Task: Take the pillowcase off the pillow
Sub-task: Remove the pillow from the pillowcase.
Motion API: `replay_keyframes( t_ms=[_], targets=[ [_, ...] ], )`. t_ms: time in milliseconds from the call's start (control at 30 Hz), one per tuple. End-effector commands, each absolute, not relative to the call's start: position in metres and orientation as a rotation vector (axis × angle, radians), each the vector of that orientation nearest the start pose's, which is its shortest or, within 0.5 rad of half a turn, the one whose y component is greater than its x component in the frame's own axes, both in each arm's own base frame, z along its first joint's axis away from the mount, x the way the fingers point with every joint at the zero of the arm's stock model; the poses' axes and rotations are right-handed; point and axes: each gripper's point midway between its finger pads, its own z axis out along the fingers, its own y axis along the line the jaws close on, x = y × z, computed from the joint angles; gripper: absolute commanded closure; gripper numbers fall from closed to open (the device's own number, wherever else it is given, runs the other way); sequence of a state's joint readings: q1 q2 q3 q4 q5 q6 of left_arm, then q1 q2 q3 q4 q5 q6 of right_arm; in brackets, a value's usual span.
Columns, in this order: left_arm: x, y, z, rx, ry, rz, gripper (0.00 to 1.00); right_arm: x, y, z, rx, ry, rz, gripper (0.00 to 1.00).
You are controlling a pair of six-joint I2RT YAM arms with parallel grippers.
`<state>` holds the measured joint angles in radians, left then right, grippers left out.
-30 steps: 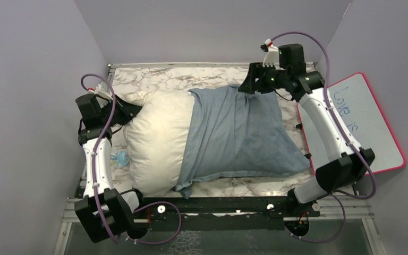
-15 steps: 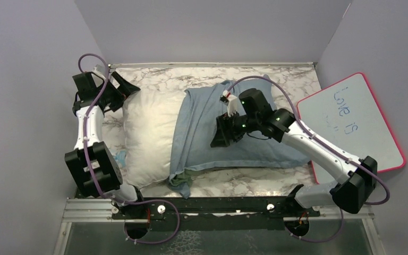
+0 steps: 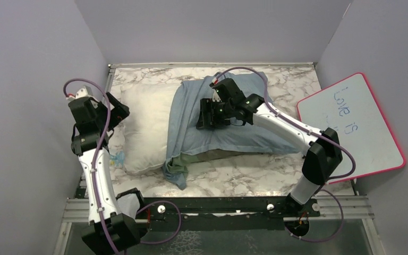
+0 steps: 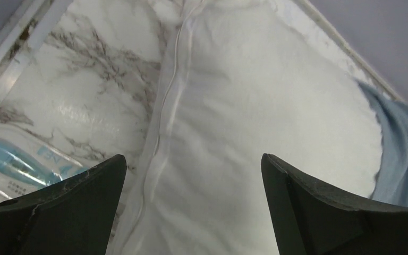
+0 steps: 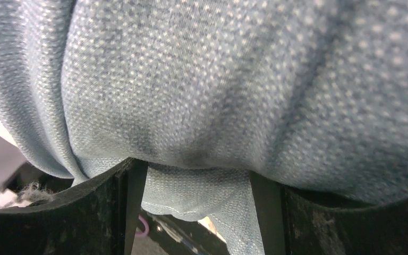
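The white pillow (image 3: pixel 143 125) lies on the marble table with its left half bare. The grey-blue pillowcase (image 3: pixel 244 133) covers its right half, and an olive underside shows at the near hem (image 3: pixel 202 156). My left gripper (image 3: pixel 119 111) hangs open over the pillow's left end. In the left wrist view the pillow (image 4: pixel 255 106) fills the gap of the left gripper (image 4: pixel 194 164), and the pillowcase edge (image 4: pixel 404 154) shows at the right. My right gripper (image 3: pixel 204 119) sits on the pillowcase's top face. In the right wrist view a fold of pillowcase (image 5: pixel 218 79) is bunched between the fingers of the right gripper (image 5: pixel 199 180).
A pink-rimmed whiteboard (image 3: pixel 356 122) leans at the right of the table. A small blue packet (image 3: pixel 119 158) lies by the pillow's near left corner, seen also in the left wrist view as a blue packet (image 4: pixel 10 162). Grey walls close in the left, back and right.
My left gripper has opened and swung around at the pillow's left end. My right gripper came from the pillowcase's far edge onto the pillowcase's middle. Pillow and pillowcase shifted toward the back left.
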<state>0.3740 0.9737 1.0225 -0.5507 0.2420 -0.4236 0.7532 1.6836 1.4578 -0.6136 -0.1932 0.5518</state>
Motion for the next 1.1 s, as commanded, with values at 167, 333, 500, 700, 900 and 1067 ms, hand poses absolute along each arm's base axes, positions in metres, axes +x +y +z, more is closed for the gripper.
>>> replay_keyframes(
  t_ms=[167,333,500,700,900,1067],
  targets=[
    [0.247,-0.004,0.181,-0.649,2.137,-0.561,0.01,0.355,0.338,0.169,-0.256,2.455,0.602,0.25],
    [0.239,-0.028,0.164,-0.629,2.174,-0.735,0.01,0.366,0.327,0.169,-0.287,2.441,0.615,0.25],
    [0.244,-0.054,0.167,-0.586,2.123,-0.987,0.17,0.354,0.337,0.184,-0.399,2.417,0.762,0.25],
    [0.242,-0.086,0.174,-0.599,1.947,-1.412,0.96,0.319,0.348,0.234,-0.524,2.235,1.026,0.21],
    [0.247,-0.077,0.180,-0.564,1.986,-1.277,1.00,0.301,0.310,0.277,-0.332,2.121,0.975,0.08],
    [0.249,-0.075,0.189,-0.551,1.980,-1.256,1.00,0.258,0.281,0.282,-0.233,1.904,1.114,0.00]
  ],
)
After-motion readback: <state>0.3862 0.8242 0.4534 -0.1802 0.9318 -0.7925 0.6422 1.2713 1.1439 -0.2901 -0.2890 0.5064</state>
